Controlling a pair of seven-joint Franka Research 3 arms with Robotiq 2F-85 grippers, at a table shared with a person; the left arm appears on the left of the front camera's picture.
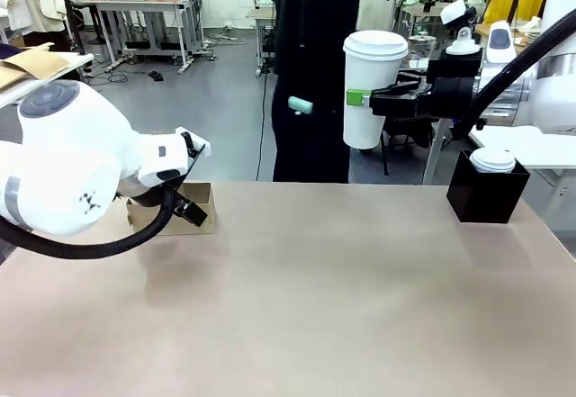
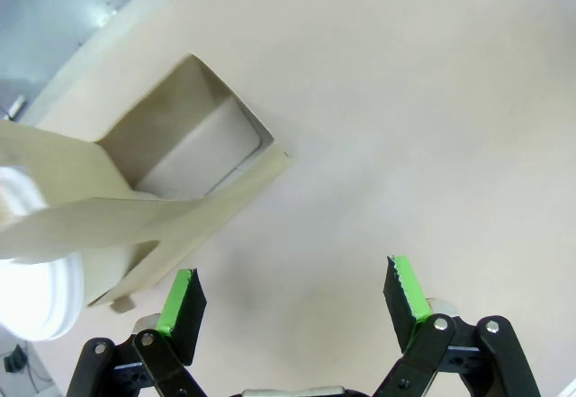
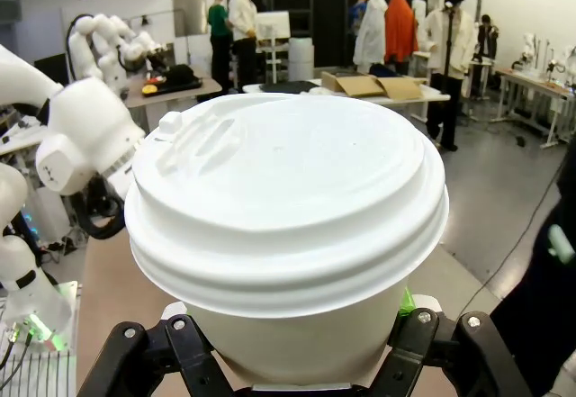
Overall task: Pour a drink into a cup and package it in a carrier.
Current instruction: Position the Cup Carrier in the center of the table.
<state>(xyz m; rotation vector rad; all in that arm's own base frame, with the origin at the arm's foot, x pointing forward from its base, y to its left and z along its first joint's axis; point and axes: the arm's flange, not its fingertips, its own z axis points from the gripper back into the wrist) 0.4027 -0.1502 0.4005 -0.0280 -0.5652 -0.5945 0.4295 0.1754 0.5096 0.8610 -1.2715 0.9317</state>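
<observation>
My right gripper point(image 1: 378, 100) is shut on the cup point(image 1: 373, 91), a tall white paper cup with a white lid, and holds it upright high above the table's far right. The lidded cup point(image 3: 286, 226) rises between my right gripper's point(image 3: 297, 365) fingers. The lid hides the drink. The carrier point(image 1: 193, 212), brown cardboard, stands at the table's far left, partly behind my left arm. My left gripper point(image 2: 292, 293) hangs open over bare table just beside the carrier point(image 2: 180, 167), whose near square pocket is empty. A white round rim point(image 2: 31, 280) shows at the carrier's edge.
A black square box point(image 1: 486, 197) with white lids point(image 1: 493, 159) on top stands at the far right of the table point(image 1: 315, 298). A person in dark clothes point(image 1: 315, 64) stands behind the far edge, near the raised cup.
</observation>
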